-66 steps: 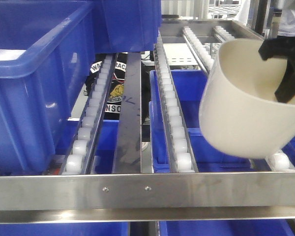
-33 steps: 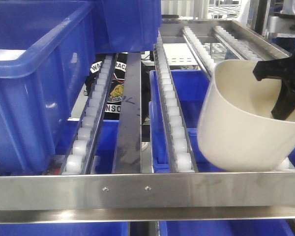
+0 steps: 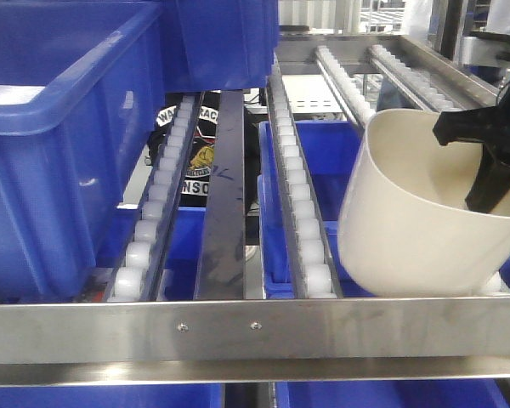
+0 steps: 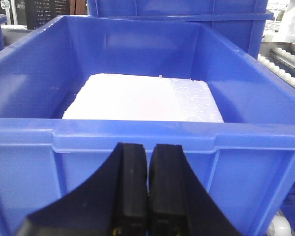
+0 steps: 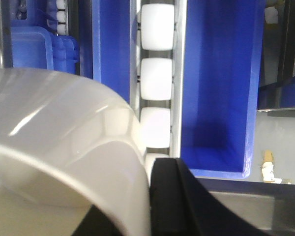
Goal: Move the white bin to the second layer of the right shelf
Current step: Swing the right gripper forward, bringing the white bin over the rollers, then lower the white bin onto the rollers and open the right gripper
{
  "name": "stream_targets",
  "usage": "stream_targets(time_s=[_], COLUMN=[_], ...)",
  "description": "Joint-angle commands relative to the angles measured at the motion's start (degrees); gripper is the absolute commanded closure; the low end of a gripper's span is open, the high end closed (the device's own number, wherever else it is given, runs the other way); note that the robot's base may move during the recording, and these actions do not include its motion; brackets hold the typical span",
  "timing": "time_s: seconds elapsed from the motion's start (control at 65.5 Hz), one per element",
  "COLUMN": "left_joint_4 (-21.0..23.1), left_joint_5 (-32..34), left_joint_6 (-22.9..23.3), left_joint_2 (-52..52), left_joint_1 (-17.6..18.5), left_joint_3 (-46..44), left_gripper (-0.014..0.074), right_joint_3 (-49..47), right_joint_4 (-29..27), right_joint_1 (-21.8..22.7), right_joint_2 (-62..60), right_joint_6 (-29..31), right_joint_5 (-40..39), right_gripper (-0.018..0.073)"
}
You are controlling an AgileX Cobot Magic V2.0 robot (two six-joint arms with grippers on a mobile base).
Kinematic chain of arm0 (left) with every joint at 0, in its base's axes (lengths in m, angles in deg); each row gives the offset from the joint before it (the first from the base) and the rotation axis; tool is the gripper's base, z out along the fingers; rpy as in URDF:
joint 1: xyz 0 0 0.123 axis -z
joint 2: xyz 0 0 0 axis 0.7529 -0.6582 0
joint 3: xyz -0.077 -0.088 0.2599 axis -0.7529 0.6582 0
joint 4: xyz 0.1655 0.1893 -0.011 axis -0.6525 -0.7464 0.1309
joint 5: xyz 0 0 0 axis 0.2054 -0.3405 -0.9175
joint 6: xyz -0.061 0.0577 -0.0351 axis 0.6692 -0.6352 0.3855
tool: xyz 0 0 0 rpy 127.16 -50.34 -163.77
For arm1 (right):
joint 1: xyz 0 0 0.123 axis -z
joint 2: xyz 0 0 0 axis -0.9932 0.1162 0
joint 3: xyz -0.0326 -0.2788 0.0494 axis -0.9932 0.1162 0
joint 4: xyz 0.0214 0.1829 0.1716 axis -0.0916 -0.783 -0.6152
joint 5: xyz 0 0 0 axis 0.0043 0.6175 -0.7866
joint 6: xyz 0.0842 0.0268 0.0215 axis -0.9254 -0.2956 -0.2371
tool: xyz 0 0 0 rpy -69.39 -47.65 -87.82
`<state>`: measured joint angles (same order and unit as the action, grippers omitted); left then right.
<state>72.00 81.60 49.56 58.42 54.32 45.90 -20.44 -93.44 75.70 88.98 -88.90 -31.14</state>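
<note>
The white bin (image 3: 408, 229) is tilted, its open mouth facing up and to the right, low over the roller tracks (image 3: 302, 212) of the right shelf second layer, just behind the steel front bar (image 3: 238, 327). I cannot tell whether its base touches the rollers. My right gripper (image 3: 491, 174) is shut on the bin's far rim, one finger inside the tub. The right wrist view shows the bin wall (image 5: 64, 147) pinched at the gripper (image 5: 146, 206), with rollers (image 5: 156, 78) below. My left gripper (image 4: 147, 155) is shut and empty in front of a blue crate (image 4: 137, 133).
A large blue crate (image 3: 59, 127) sits on the shelf's left side, another (image 3: 221, 38) behind it. The crate before the left gripper holds a white foam slab (image 4: 137, 98). More blue crates (image 3: 323, 153) lie on the level below. A dark steel rail (image 3: 221, 195) runs between roller tracks.
The right gripper has carried the white bin down, so its base now sits lower over the rollers behind the front bar.
</note>
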Motion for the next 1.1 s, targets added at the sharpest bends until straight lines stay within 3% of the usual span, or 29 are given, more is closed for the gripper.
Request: stream_targets(time_s=[0.0, 0.107, 0.29, 0.366, 0.763, 1.084], left_joint_4=[0.53, 0.53, 0.53, 0.53, 0.53, 0.53], left_joint_5=[4.93, 4.93, 4.93, 4.93, 4.93, 4.93], left_joint_6=[0.56, 0.56, 0.56, 0.56, 0.56, 0.56], left_joint_2=[0.18, 0.18, 0.18, 0.18, 0.18, 0.18], left_joint_1=[0.32, 0.32, 0.32, 0.32, 0.32, 0.32], left_joint_3=[2.11, 2.11, 2.11, 2.11, 2.11, 2.11], left_gripper=[0.0512, 0.0512, 0.0512, 0.0512, 0.0512, 0.0512], right_joint_3=[-2.02, -2.02, -2.02, -2.02, -2.02, -2.02], right_joint_4=[0.36, 0.36, 0.41, 0.41, 0.41, 0.41], right_joint_1=[0.15, 0.15, -0.98, -1.53, -2.51, -2.51], right_joint_2=[-2.16, -2.16, -2.16, -2.16, -4.22, -13.81], right_joint_6=[0.28, 0.82, 2.31, 2.31, 2.31, 2.31], right_joint_5=[-2.13, -2.13, -3.36, -4.03, -4.85, -5.44], right_gripper=[0.0500, 0.0435, 0.0110, 0.0041, 0.0031, 0.0031])
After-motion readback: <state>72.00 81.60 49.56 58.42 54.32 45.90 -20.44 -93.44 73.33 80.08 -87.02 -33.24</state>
